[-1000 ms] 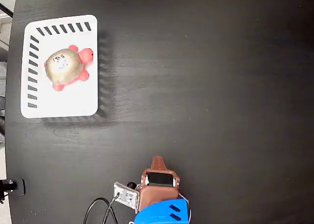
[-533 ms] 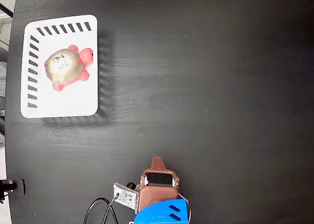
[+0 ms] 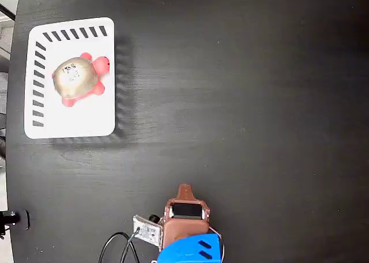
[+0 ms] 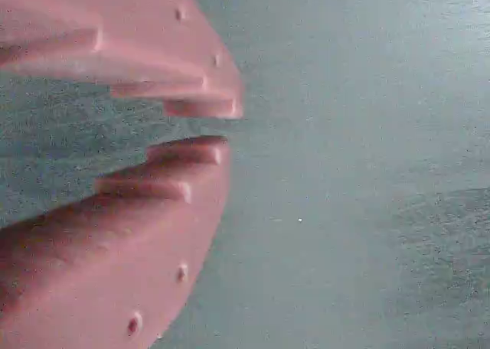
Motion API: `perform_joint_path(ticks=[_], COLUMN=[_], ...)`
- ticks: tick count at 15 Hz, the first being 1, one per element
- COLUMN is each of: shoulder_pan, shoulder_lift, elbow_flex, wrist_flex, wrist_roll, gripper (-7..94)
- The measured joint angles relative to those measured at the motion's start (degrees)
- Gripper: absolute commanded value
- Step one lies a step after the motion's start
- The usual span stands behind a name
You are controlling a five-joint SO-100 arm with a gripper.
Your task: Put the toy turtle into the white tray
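Fixed view, left side: the toy turtle point(image 3: 77, 80) lies inside the white tray point(image 3: 69, 120), upper half, clear of the slotted edges. I judge the placement done.

Centre bottom: the arm point(image 3: 185, 217) sits folded near its base, well apart from the tray, over bare worktop point(image 3: 242, 101).

Wrist view: end effector point(image 4: 218, 127) empty, fingers point(image 4: 191, 151) nearly pressed together with only a thin gap.

Step in hand, as I read it, is parking: I move slowly, stay low, and keep away from the tray.

The fixed view looks straight down from high above the black table point(image 3: 242, 101). The wrist view sits very close behind the gripper point(image 4: 222, 128), facing that same tabletop
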Motion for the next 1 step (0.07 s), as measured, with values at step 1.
perform_joint_path(ticks=[1], shoulder_pan=[0.0], shoulder_lift=[0.0], elbow_flex=[0.0], wrist_flex=[0.0], wrist_roll=[0.0], gripper=[-1])
